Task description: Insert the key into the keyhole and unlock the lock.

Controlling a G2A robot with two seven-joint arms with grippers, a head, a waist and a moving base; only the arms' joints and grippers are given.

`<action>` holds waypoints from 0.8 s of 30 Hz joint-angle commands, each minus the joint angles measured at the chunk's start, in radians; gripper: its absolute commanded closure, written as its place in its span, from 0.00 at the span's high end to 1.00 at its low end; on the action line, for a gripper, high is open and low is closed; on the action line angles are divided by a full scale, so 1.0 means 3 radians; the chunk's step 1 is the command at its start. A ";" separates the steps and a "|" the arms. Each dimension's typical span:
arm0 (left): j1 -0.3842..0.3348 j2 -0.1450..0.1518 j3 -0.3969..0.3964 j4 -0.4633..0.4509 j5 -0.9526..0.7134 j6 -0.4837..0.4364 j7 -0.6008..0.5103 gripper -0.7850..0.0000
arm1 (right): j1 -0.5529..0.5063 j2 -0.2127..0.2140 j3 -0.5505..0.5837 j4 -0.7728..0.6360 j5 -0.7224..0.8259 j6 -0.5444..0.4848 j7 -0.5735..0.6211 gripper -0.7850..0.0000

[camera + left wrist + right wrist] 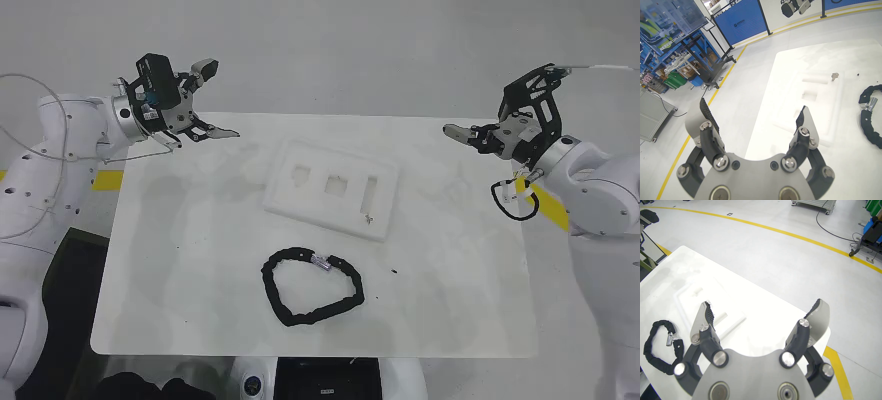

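A black fabric-covered chain lock (300, 300) lies in a loop near the table's front, with its shiny metal lock cylinder (322, 263) at the top of the loop. A small silver key (370, 216) rests on the near right corner of a white foam tray (300, 205). The left wrist view shows the key (834, 76) and the chain lock (869, 121) far off. My left gripper (218, 100) hovers open over the table's far left corner, holding nothing. At the far right edge my right gripper (505, 100) hangs open and empty.
The foam tray has three shallow recesses (337, 184). The white table (180, 280) is bare around the chain apart from a tiny dark speck (397, 269). Beyond the table edges lies grey floor with yellow lines (791, 234).
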 commanded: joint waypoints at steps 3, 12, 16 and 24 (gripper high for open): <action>0.0000 0.0000 0.0000 0.0000 0.0000 0.0000 0.0000 1.00 | 0.0000 0.0000 0.0000 0.0000 0.0000 0.0000 0.0000 1.00; 0.0000 0.0000 0.0000 0.0000 0.0000 0.0000 0.0000 1.00 | 0.0000 0.0000 0.0000 0.0000 0.0000 0.0000 0.0000 1.00; 0.0000 0.0000 0.0000 0.0000 0.0000 0.0000 0.0000 1.00 | -0.0034 -0.0002 -0.0044 -0.0049 -0.0017 -0.0010 0.0007 1.00; 0.0000 0.0000 0.0000 0.0000 0.0000 0.0000 0.0000 1.00 | 0.0025 -0.0028 -0.0351 -0.0293 0.0456 0.0301 0.0556 1.00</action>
